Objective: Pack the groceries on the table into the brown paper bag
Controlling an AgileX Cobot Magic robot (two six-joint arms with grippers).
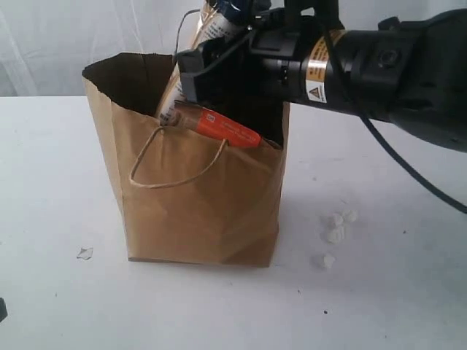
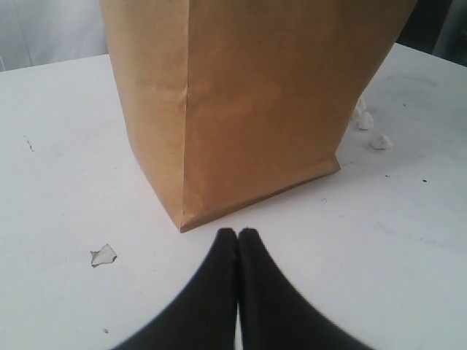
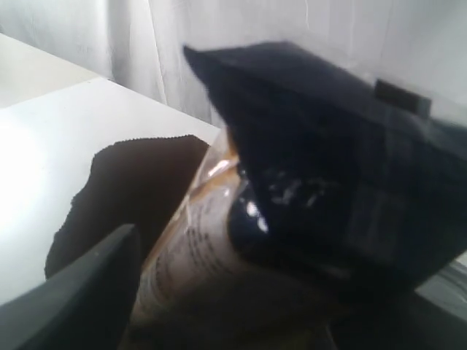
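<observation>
**Bag upright, pasta packet standing out of its mouth**

Exterior view: the brown paper bag point(image 1: 197, 211) is seen upright on the table point(image 1: 58, 182), mouth open. The long dark-ended pasta packet point(image 1: 211, 29) is tilted, its lower part inside the bag and its dark end well above the rim. The brown-orange pouch point(image 1: 226, 130) is seen lying slantwise at the mouth, touching the front rim. The right gripper point(image 1: 191, 76) is held over the mouth, against the packet. White crumbs point(image 1: 337, 226) are noted right of the bag, a pale scrap point(image 1: 85, 253) left of it.

Left wrist view: only here is the left gripper point(image 2: 238, 235) shown. Its fingers are pressed together with nothing between them, well above the table, with the bag's bottom corner in view beyond them. The bag's contents are hidden.

Right wrist view: blurred. The packet's printed side is seen close, leaning out of the bag's dark opening, with one grey finger point(image 3: 87, 299) beside it. The second finger is not made out, so whether the packet is pinched cannot be told.
</observation>
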